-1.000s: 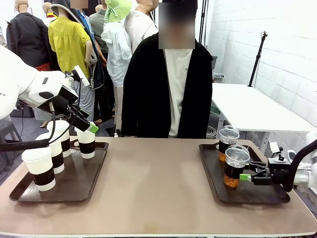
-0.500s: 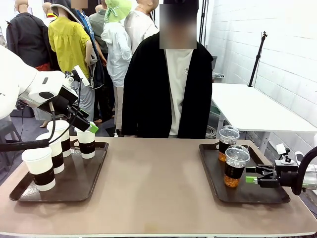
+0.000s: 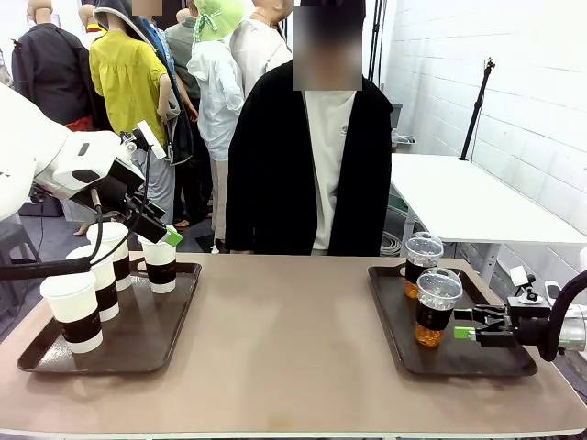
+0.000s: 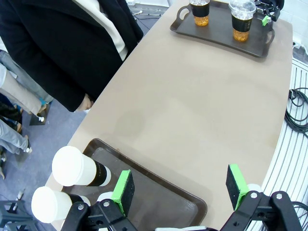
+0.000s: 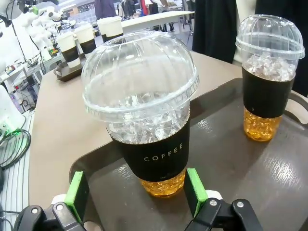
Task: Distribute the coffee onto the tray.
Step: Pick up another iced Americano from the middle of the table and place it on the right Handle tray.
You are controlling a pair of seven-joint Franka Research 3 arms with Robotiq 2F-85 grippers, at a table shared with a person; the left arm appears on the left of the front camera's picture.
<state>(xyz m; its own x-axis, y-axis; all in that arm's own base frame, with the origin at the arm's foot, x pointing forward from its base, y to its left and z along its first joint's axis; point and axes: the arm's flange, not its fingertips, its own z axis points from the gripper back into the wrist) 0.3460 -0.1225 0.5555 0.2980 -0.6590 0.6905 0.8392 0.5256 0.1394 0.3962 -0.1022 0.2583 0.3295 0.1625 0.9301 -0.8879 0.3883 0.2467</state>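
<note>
Several white paper cups with brown sleeves [image 3: 84,307] stand on the left tray [image 3: 151,344]. My left gripper [image 3: 165,234] hovers open high over the left tray; its wrist view shows its gripper [image 4: 180,188] empty over the tray [image 4: 159,190], with two paper cups [image 4: 77,167] to one side. Two dome-lidded iced coffees stand on the right tray [image 3: 477,362]. My right gripper [image 3: 463,333] is open, just right of the near iced cup [image 3: 436,307]. From that wrist, the gripper [image 5: 136,188] faces this cup [image 5: 144,110], and the far cup [image 5: 269,77] stands behind.
A person in a black jacket [image 3: 312,156] stands at the table's far edge, one hand in sight. The brown tabletop [image 3: 284,348] stretches between the two trays. A white table [image 3: 477,197] stands behind on the right.
My right gripper has drawn back to the right, off the near iced cup, which stays standing on the tray. The left arm has not moved.
</note>
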